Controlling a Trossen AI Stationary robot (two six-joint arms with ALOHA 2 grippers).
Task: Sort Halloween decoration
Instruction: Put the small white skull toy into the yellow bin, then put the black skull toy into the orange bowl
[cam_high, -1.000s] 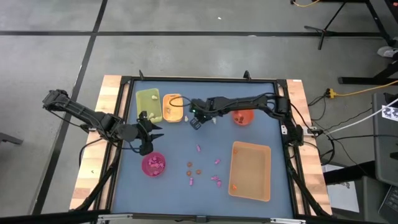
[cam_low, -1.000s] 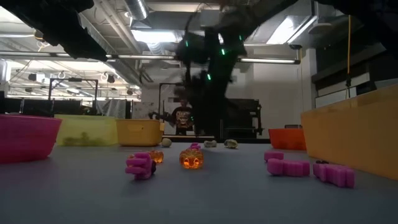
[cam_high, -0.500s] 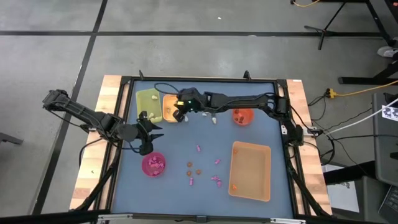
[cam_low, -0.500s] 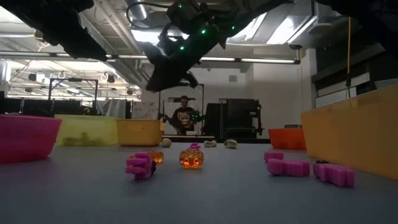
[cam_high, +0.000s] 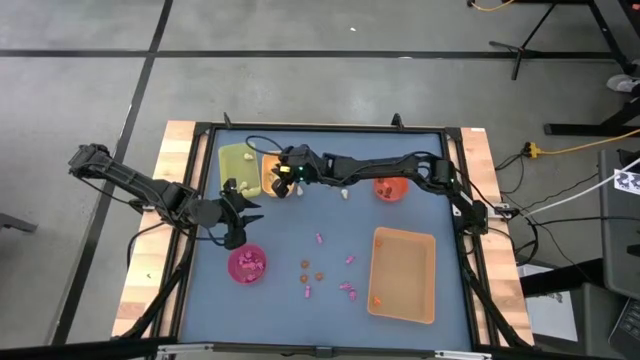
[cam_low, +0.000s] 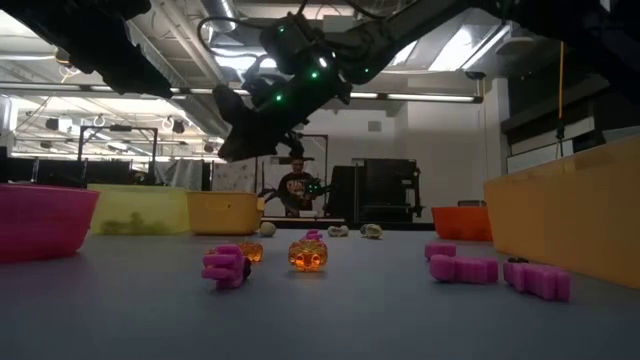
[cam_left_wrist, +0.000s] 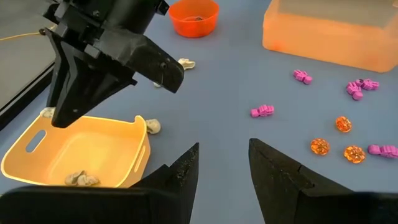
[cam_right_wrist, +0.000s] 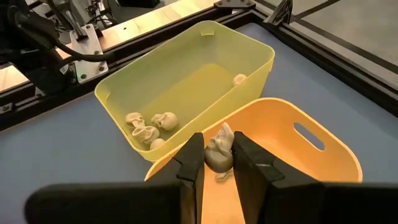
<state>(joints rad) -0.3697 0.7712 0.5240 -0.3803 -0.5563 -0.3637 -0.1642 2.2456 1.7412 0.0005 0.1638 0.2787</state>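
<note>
— Where has your right arm gone?
— Leftward across the table's far side; my right gripper (cam_right_wrist: 217, 163) now hangs over the orange tray (cam_right_wrist: 311, 163), fingers clamped on a cream skull trinket (cam_right_wrist: 218, 154).
— How does it handle?
— Light, stiff, probably slippery — pinched across its sides. My left gripper (cam_left_wrist: 222, 163) waits near the pink bowl (cam_high: 247, 265), fingers apart.
</note>
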